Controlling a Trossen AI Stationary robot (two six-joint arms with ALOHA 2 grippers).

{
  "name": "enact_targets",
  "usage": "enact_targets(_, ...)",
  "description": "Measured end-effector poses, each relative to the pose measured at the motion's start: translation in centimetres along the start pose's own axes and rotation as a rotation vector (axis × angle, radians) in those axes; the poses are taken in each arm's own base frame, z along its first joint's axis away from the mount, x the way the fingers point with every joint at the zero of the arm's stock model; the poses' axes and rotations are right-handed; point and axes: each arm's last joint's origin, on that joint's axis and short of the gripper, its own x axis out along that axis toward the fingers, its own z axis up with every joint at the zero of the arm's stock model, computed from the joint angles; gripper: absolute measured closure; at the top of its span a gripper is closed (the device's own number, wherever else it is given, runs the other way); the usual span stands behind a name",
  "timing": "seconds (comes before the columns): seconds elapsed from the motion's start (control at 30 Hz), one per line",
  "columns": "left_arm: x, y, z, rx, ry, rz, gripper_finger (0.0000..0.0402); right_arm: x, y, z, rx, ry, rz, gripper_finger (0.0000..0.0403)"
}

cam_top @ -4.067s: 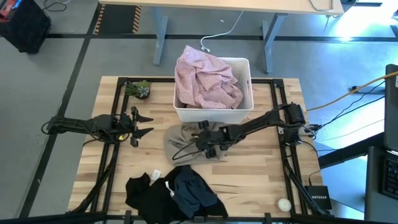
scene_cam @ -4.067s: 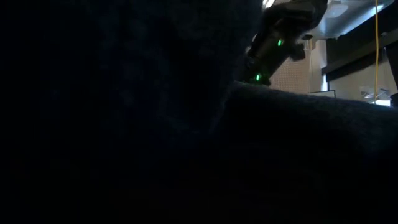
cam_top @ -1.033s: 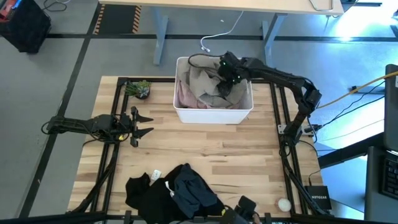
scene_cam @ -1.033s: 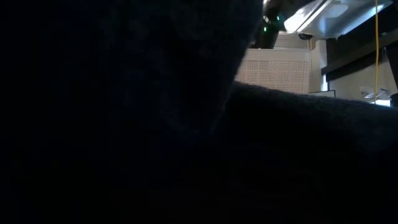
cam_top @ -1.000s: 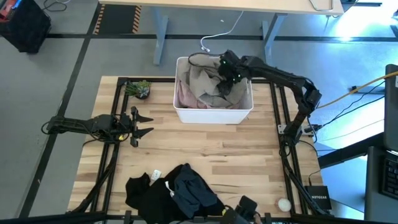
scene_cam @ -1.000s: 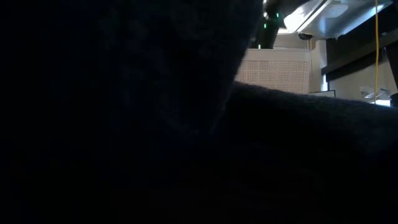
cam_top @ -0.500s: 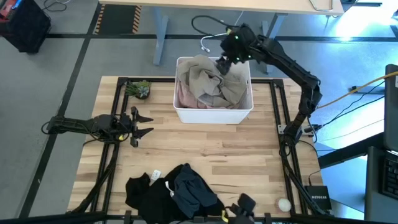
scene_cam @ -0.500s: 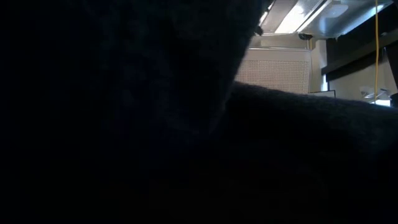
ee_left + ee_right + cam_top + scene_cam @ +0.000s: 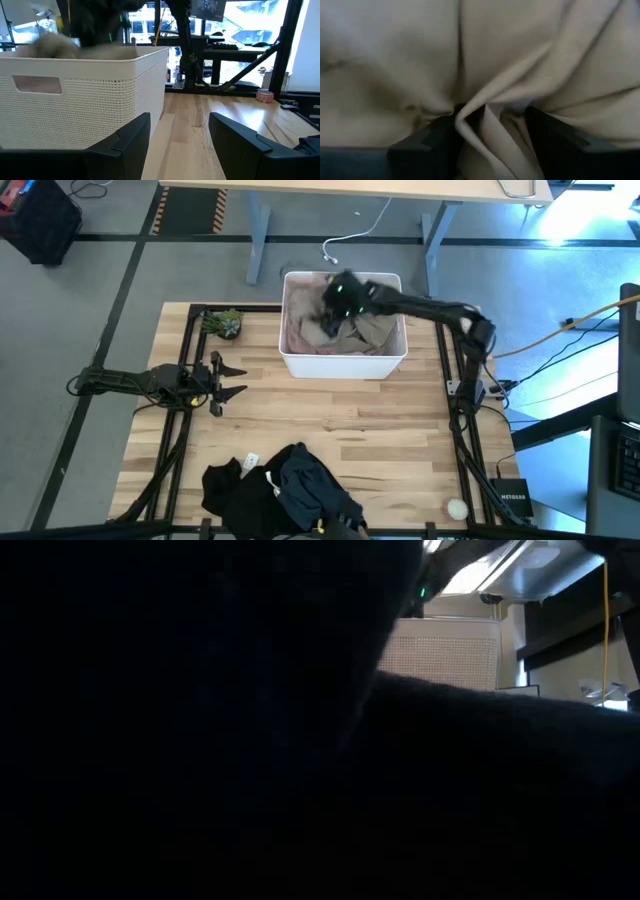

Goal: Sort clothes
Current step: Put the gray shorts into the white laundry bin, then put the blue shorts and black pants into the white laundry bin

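Observation:
A khaki beige garment (image 9: 375,330) lies heaped in the white bin (image 9: 345,363), on top of a pale pink garment (image 9: 298,335). My right gripper (image 9: 335,302) reaches into the bin from the right and stands open on the khaki cloth (image 9: 485,60). Black and navy clothes (image 9: 285,490) lie in a heap at the table's near edge. They block most of the low view. My left gripper (image 9: 232,380) waits open over the table's left side, its fingers (image 9: 132,142) pointing past the bin's near side. My right gripper comes down on the khaki garment from above, inside the bin. Its open fingers (image 9: 427,142) are sunk into the cloth, and a raised fold (image 9: 485,122) bulges up between them. Creases run out from that fold. The garment rests in the bin.
A small green plant (image 9: 222,322) stands at the table's far left, beside the bin. A dark box (image 9: 510,495) and a small white round thing (image 9: 455,507) sit at the near right corner. Bare wood lies between the bin and the dark clothes.
My right gripper rose out of the bin toward the table's far edge. It then swung toward the left and came back down onto the khaki garment. The garment stayed in the bin.

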Motion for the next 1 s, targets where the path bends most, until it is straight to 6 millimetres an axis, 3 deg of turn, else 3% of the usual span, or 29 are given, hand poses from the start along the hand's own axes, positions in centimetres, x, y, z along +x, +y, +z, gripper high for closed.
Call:
enact_targets(0.1,0.0,0.0,0.0,0.0,0.0,0.0,0.0204,3.0,0.5,-2.5,-0.036,0.105,0.016,0.0174)
enact_targets(0.27,0.0,0.0,0.0,0.002,0.0,0.0,0.0204,2.7,0.4,-2.2,-0.055,0.122,0.018,0.0174)
enact_targets(0.37,0.0,0.0,0.0,0.008,0.0,0.001,0.0204,-0.2,0.6,0.1,-0.081,0.09,0.003,0.0174)
enact_targets(0.5,0.0,0.0,0.0,-0.001,0.0,0.0,0.0204,-6.9,1.5,4.3,-0.149,-0.028,-0.06,0.0174)
enact_targets(0.67,0.0,0.0,0.0,-0.023,0.0,0.0,0.0204,-14.6,4.1,6.8,-0.206,-0.132,-0.061,0.0174)
enact_targets(0.77,0.0,0.0,0.0,-0.024,0.001,0.0,0.0204,-18.4,6.9,6.7,-0.259,-0.194,0.062,0.0174)
enact_targets(0.83,0.0,0.0,0.0,-0.025,0.0,0.0,0.0204,-19.5,9.4,6.1,-0.308,-0.194,0.164,0.0174)
enact_targets(1.0,0.0,0.0,0.0,-0.026,0.0,0.0,0.0204,-18.9,16.8,2.5,-0.465,-0.103,0.395,0.0174)
